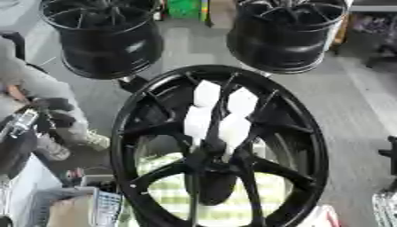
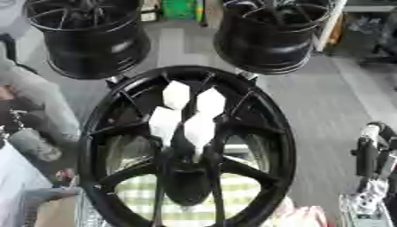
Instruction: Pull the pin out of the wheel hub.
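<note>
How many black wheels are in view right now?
3. One big wheel stands close in the centre with white pieces at its hub, one wheel sits far left, one wheel far right. Others may be hidden out of frame.

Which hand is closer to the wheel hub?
Right, marginally: right hand hovers right of the wheel hub, outside its rim; left hand sits beyond the left rim. Neither touches it.

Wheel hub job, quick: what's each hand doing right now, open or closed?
Left hand: at the left edge, cannot tell.
Right hand: at the right edge, cannot tell.
</note>
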Available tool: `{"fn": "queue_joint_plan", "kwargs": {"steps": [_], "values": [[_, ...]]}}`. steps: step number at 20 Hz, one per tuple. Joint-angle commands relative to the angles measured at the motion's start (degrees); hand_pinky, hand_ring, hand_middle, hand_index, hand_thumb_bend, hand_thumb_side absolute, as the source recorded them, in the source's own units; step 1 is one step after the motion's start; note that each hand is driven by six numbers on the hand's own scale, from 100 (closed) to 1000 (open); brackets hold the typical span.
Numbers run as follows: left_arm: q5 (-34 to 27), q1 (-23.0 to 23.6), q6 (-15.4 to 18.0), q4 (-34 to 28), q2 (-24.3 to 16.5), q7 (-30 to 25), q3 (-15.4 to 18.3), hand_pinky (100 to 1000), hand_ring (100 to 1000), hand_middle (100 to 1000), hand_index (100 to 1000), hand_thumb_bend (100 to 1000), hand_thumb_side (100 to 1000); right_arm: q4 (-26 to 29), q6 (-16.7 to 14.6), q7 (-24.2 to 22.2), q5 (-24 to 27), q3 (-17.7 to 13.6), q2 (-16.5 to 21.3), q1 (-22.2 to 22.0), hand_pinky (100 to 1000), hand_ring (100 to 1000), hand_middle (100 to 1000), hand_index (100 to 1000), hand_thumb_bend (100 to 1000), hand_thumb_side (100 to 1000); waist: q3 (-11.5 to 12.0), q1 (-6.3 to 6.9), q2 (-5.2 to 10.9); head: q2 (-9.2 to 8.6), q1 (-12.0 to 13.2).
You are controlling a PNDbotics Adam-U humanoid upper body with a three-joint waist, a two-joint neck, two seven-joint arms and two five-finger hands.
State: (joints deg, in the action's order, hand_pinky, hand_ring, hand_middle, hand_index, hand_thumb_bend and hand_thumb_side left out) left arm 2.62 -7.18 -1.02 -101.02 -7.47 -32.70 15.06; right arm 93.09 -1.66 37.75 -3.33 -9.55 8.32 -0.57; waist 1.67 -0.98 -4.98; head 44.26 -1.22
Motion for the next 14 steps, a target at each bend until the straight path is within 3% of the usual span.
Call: {"fn": "queue_joint_plan", "kwargs": {"steps": [1, 10, 14], "values": [[-0.14, -0.7, 0.25, -1.19, -0.64, -0.09, 0.07, 733, 668, 694, 795, 100, 870, 1.24, -0.02, 0.1, -0.03, -0.39, 0.53, 0.34, 473, 687, 771, 816, 100, 786, -0.05, 0.05, 0.45, -0.15, -0.02], [-0.42, -1.26, 0.68, -1.11, -1.34, -0.02, 0.03, 732, 669, 695, 796, 100, 852, 1.16, -0.07, 0.15, 0.03, -0.41, 0.46, 0.33, 473, 687, 771, 816, 100, 786, -0.27, 0.11, 0.45, -0.15, -0.02], [-1.97, -4.22, 2.68, -0.48, -5.19, 0.28, -0.58, 734, 672, 699, 798, 100, 773, 1.11, -0.09, 0.1, 0.01, -0.34, 0.59, 0.32, 472, 687, 771, 816, 100, 785, -0.52, 0.23, 0.55, -0.15, 0.02]]}}
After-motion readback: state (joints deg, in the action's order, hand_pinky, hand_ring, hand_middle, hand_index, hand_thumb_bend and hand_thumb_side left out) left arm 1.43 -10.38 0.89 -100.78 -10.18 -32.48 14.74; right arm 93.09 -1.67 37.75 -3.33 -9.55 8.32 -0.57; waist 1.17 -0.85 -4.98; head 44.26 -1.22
